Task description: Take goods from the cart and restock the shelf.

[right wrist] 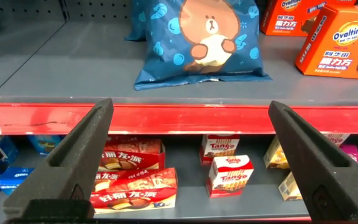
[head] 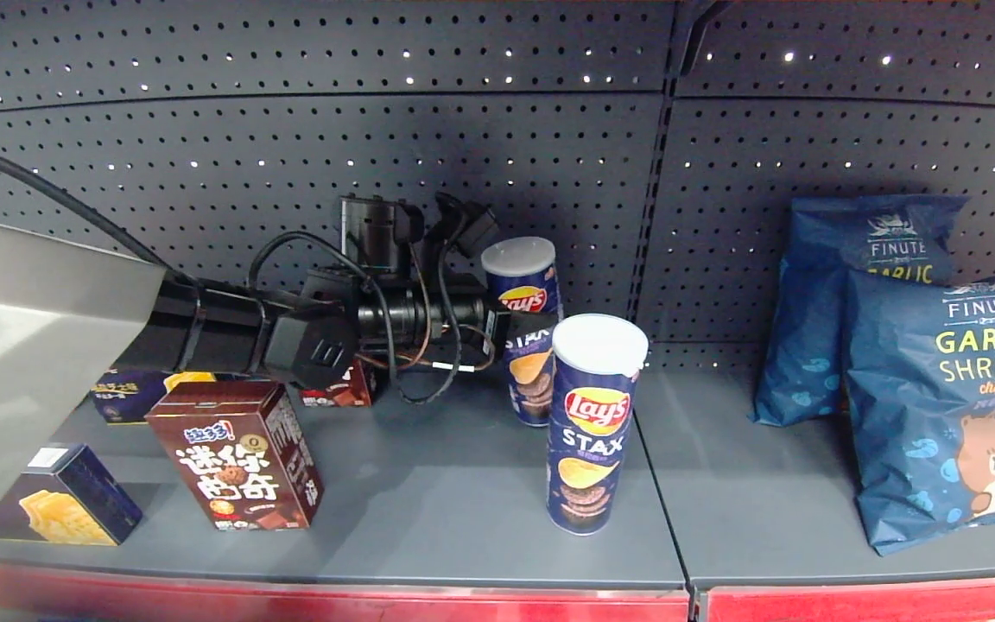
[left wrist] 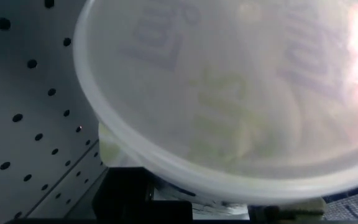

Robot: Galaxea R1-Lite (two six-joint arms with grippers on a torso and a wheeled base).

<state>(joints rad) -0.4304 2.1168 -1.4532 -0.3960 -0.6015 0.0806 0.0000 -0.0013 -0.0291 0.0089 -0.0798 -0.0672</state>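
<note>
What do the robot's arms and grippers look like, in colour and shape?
The left arm has a silver-grey shell, then black cylindrical segments with looping black cables. The right gripper has two matte black, wedge-shaped fingers.

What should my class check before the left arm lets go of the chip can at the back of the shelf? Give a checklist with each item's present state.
1. Grip: left gripper closed around the rear can: ok.
2. Rear can's base flat on the shelf: cannot tell; the front can hides part of it.
3. Gap between the two cans: cannot tell; they overlap in the head view.
4. Front can upright: ok.
5. Other arm: right gripper open, holding nothing: ok.
</note>
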